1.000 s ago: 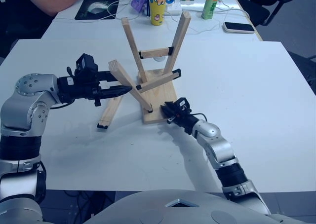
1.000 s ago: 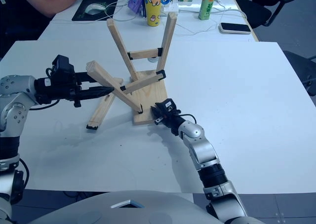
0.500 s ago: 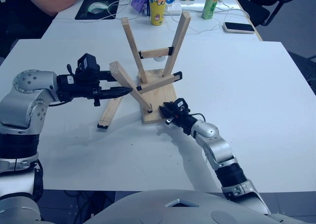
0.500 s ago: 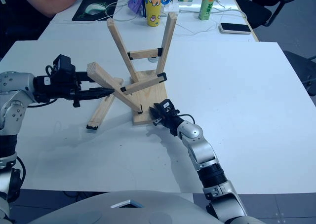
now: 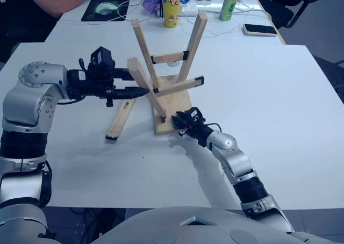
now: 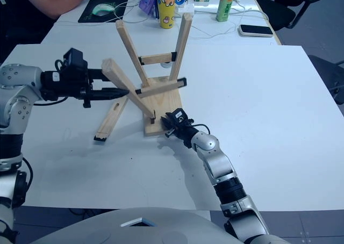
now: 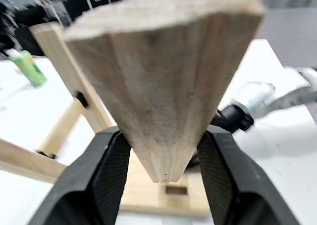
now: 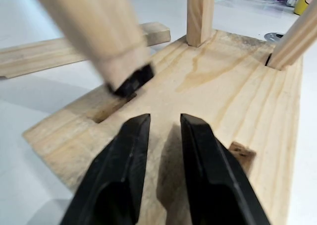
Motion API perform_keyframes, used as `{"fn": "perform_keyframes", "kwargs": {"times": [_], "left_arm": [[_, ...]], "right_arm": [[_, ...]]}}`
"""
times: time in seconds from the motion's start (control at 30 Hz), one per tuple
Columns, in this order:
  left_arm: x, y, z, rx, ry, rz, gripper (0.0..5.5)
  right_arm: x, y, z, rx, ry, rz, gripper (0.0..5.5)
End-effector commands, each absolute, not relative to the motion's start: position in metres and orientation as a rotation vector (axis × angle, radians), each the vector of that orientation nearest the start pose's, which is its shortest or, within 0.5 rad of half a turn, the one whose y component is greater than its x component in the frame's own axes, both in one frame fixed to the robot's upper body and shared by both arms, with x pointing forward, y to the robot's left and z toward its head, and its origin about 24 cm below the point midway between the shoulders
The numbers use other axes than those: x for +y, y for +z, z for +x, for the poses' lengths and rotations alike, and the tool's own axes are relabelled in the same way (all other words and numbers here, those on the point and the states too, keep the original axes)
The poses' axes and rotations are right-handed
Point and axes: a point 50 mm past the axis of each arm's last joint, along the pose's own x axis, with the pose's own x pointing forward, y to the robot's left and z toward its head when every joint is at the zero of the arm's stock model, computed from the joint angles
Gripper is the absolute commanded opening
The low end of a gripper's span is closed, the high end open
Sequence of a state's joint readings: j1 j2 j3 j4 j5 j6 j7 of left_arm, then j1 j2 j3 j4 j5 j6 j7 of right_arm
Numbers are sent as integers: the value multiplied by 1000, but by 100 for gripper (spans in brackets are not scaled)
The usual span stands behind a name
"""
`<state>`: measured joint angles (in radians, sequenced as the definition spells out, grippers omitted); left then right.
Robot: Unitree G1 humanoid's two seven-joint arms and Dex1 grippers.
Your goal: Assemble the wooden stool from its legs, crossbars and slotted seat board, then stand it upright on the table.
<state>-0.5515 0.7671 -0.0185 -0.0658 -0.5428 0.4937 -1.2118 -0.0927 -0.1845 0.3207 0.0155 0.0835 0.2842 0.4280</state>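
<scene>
The slotted seat board (image 5: 181, 100) lies flat on the white table. Two legs (image 5: 144, 48) stand in its far slots, joined by a crossbar (image 5: 167, 57). My left gripper (image 5: 138, 92) is shut on a third leg (image 5: 141, 78), tilted over the board with a crossbar (image 5: 180, 86) fixed to it. That leg's black-tipped lower end (image 8: 130, 81) hovers just above a near slot (image 8: 106, 111). My right gripper (image 8: 163, 120) rests over the board's near edge, fingers slightly open with nothing between them. A loose leg (image 5: 121, 117) lies left of the board.
At the back stand a yellow cup (image 5: 172, 7) and a green carton (image 5: 230, 3), with a phone (image 5: 259, 29) and a mouse pad (image 5: 105, 8). The table's right half (image 5: 269, 93) and near side are bare.
My left gripper has risen and moved right, tipping the held leg steeper and bringing its crossbar over the board. The right gripper has barely moved.
</scene>
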Motion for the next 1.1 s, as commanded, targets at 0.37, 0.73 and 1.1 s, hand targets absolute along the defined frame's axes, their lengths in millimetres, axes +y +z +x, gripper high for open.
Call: {"fn": "perform_keyframes", "kwargs": {"times": [0.37,0.73,1.1], "left_arm": [[198,201,280,129,-1285,283,202],[200,192,277,174,-1285,287,202],[199,188,282,174,-1283,291,202]], "right_arm": [[-98,-27,219,545,726,-138,113],[-98,-28,220,546,728,-144,113],[-95,-28,220,546,744,-149,113]]}}
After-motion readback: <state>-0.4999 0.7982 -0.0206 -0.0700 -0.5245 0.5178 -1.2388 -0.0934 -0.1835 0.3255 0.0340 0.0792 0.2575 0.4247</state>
